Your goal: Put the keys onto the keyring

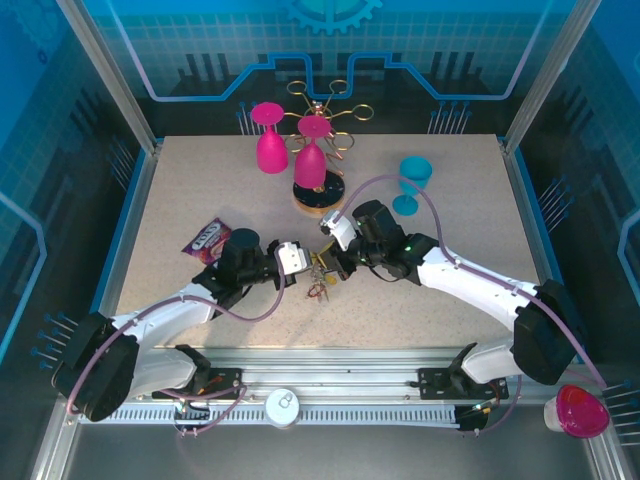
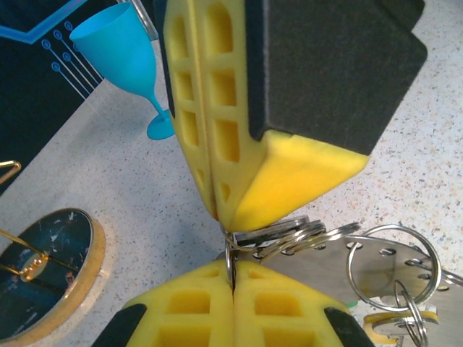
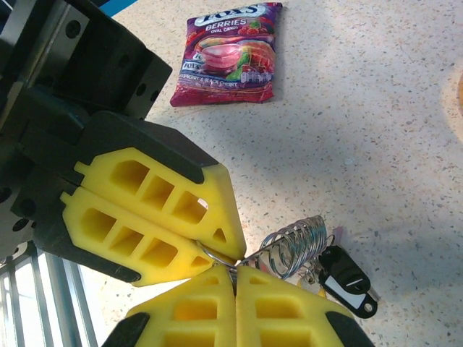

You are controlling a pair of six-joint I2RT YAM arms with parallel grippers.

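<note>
Both grippers meet tip to tip above the middle of the table. My left gripper is shut on the thin grey wire of the keyring. From the other side, my right gripper is shut on the same keyring. A stack of small split rings is strung on the wire beside the jaws. The keys hang below the grippers: silver blades, a yellowish tag and a black tag. Most of the loop is hidden by the fingers.
A round wooden rack base with gold wire loops stands behind the grippers and holds a pink wine glass; another pink glass stands to its left. A blue glass is at the right. A purple candy bag lies at the left.
</note>
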